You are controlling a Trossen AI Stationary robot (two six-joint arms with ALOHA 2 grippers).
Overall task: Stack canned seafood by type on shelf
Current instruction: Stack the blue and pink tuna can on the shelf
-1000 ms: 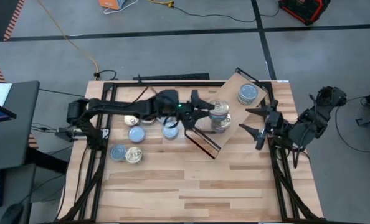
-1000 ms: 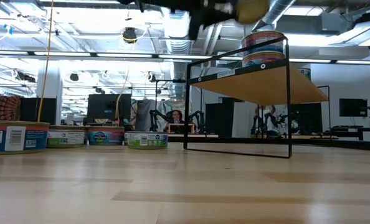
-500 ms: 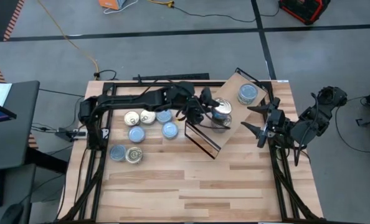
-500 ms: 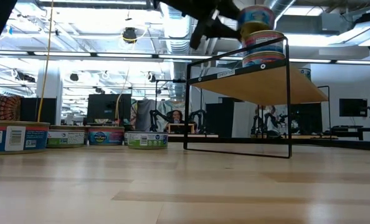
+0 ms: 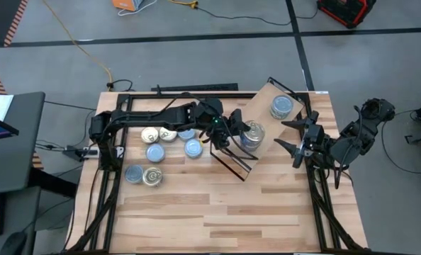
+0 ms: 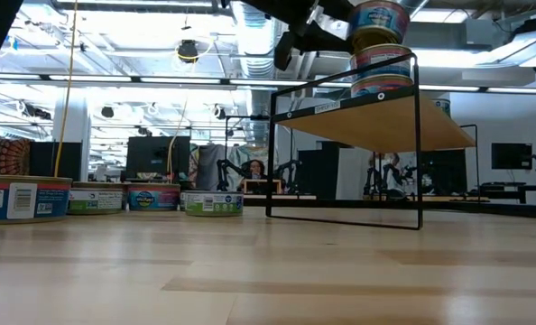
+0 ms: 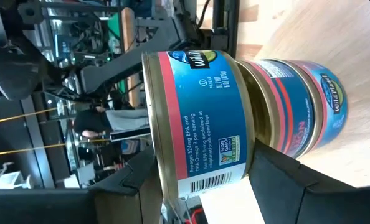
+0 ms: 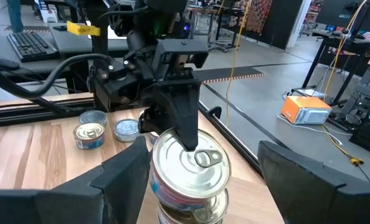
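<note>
Nearest you, across the low view, four tins (image 6: 115, 199) stand in a row on the desk (image 6: 268, 271), well apart from the shelf (image 6: 376, 122). From above you can see seven loose tins (image 5: 154, 152) clustered on the desk's left half, some with pale gold lids, some light blue.

Farther in, your left gripper (image 5: 233, 136) is at the shelf (image 5: 264, 106), its fingers (image 7: 278, 180) clamped on a blue-labelled tin (image 7: 197, 118) that sits on top of a stack of tins (image 6: 381, 59) at the shelf's near end. In the left wrist view that tin rests against a red-striped tin (image 7: 297, 112) below it. The right wrist view shows its pale gold pull-tab lid (image 8: 188, 162).

Farther along the shelf, a second stack (image 5: 282, 107) stands near the far corner.

Your right gripper (image 5: 290, 140) waits just beside the shelf's right edge, fingers spread wide and holding nothing.
</note>
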